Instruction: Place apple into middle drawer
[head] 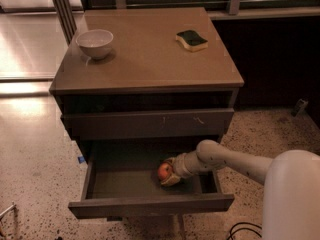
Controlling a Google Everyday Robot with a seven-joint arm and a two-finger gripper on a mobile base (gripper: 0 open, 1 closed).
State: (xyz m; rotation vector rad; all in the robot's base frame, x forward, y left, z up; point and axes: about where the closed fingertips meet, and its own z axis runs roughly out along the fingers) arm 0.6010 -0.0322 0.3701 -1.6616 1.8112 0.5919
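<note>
While extended into the open middle drawer [125, 183] at lower centre, touches the apple [164, 171] with the gripper [169, 174]; cannot tell whether clamped or loose. Looks firm, smooth, light, easily bruised: best taken across its round middle.

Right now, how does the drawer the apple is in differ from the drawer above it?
The middle drawer is pulled far out, floor showing; the upper drawer is pushed in. The middle drawer holds the apple and the gripper, reaching in from the right; the upper drawer's inside is hidden. The upper drawer's front has small pale scratches; the middle drawer's looks plain. Both are wide, grey-brown, handle-less.
</note>
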